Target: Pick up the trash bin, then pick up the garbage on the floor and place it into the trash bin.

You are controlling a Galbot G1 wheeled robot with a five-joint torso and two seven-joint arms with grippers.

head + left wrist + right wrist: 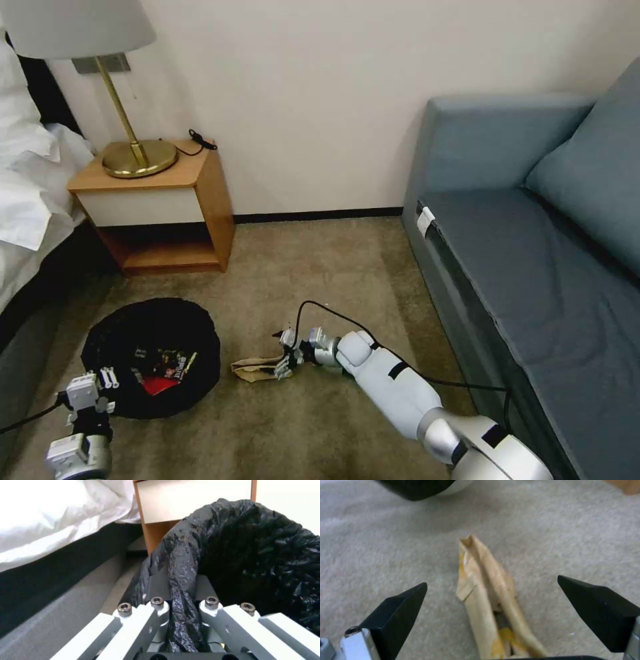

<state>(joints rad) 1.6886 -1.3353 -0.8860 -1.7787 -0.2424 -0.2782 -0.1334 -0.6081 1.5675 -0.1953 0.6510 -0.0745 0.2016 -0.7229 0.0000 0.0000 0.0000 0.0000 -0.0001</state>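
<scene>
While partly hidden, brown paper bag (pixel 486 600) between open right hand (pixel 493 610) fingers.

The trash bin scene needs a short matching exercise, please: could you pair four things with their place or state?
Things:
1. trash bin
2. brown paper bag
3. left gripper
4. right gripper

States:
A. open, jaws either side of the litter
B. lying on the carpet beside the bin
C. holds red and dark wrappers inside
D. shut on the black liner at the rim

Pairs: 1-C, 2-B, 3-D, 4-A
</scene>
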